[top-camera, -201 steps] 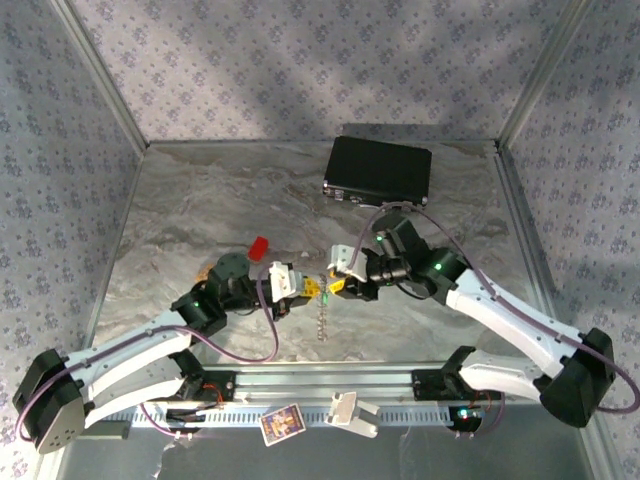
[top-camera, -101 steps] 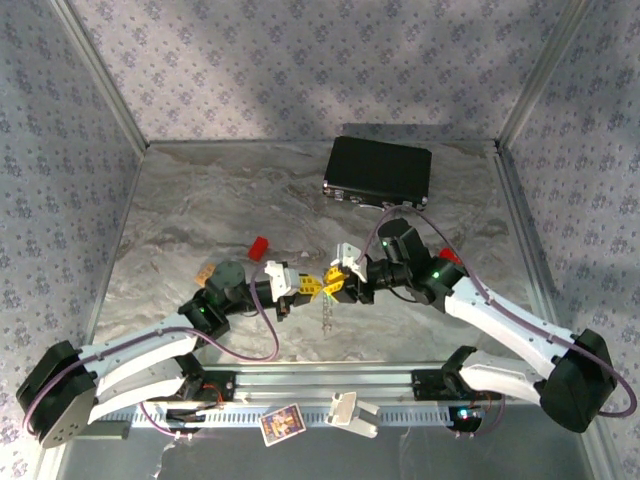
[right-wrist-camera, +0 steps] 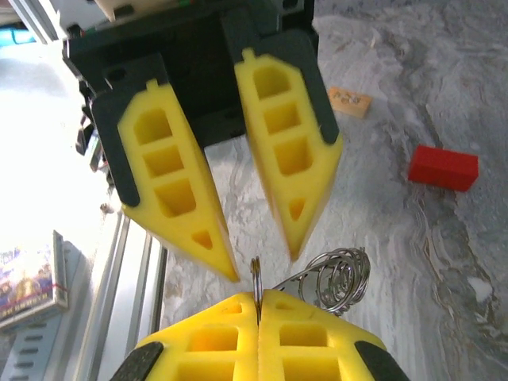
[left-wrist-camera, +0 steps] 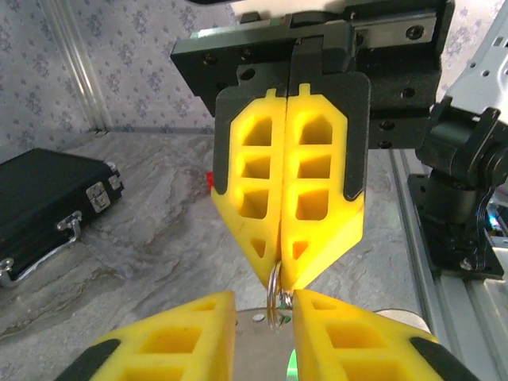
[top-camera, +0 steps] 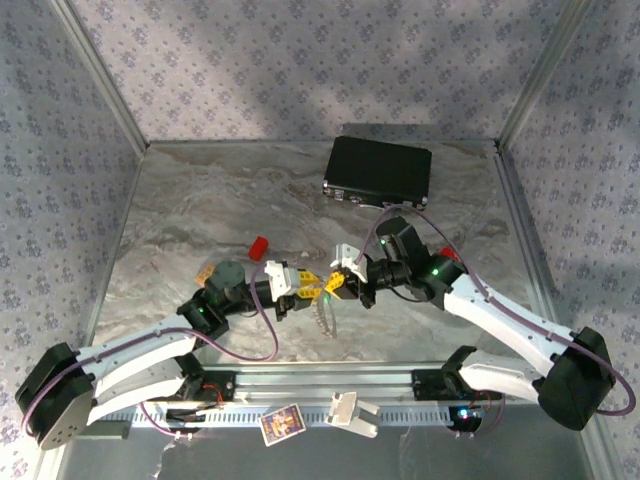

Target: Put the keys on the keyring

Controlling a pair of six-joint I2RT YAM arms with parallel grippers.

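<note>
Your right jaws are clenched on the keyring [right-wrist-camera: 256, 278] by its thin rim. Your left jaws stand released, one on either side of it. Its chain [right-wrist-camera: 343, 278] dangles beside, over the bench [right-wrist-camera: 357, 198]. Close the left off-centre, or loosen the right too soon, and the ring likely twists free and drops.

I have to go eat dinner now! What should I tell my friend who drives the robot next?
Right gripper: shut on the keyring, pinching its thin silvery ring above the table.
Left gripper: open, one finger on each side of that ring, gripping nothing.
The chain dangles below where the two grippers meet.
Done: ring picked up and held out.
Left: I can't tell that any key is on it, so the keys probably need fetching and threading on.
</note>
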